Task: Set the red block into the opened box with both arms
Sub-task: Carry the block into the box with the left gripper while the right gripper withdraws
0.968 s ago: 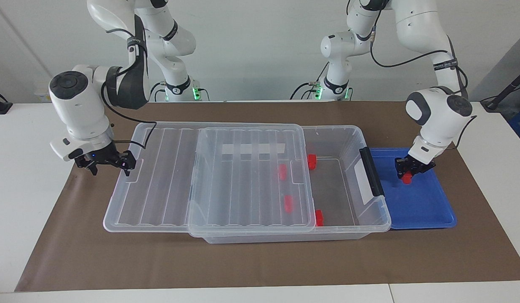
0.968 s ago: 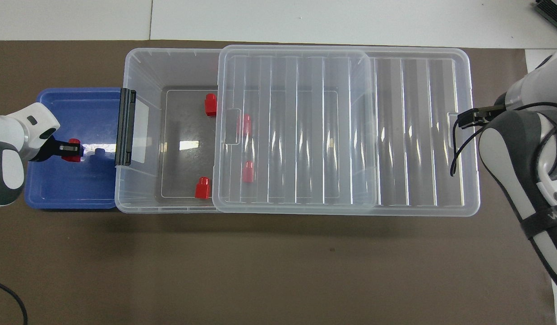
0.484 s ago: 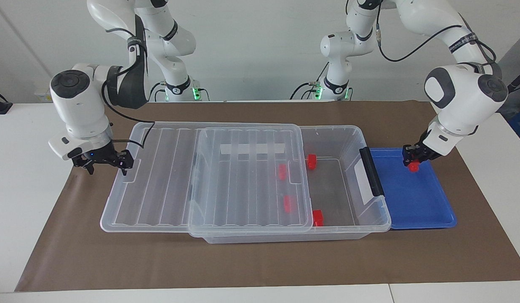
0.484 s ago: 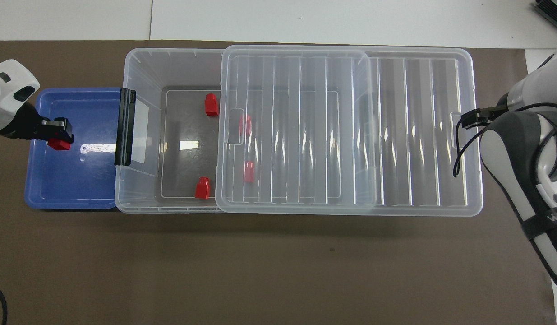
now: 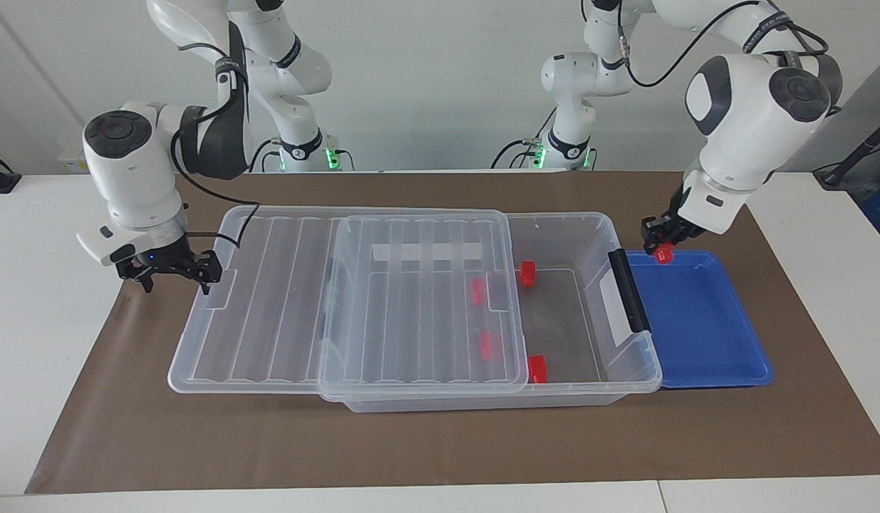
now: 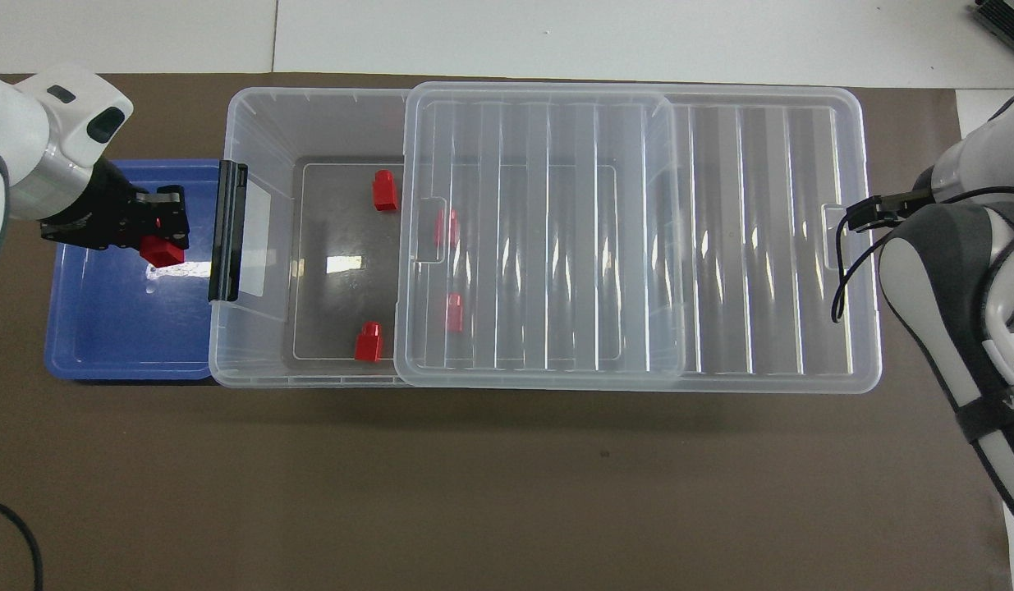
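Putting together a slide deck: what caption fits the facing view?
Left gripper carries a red block above the blue tray toward the half-uncovered box; right gripper open at the lid.

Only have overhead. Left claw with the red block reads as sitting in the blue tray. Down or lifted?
Observer: Lifted. In the facing view the left claw hangs in the air above the blue tray, shut on the red block, which is clear of the tray floor.
Operator: Right claw is mostly under its arm for me. Where is it?
Observer: The right claw is low at the end rim of the lid, toward the right arm's end of the table, with its fingers apart. I can't tell whether it touches the rim.
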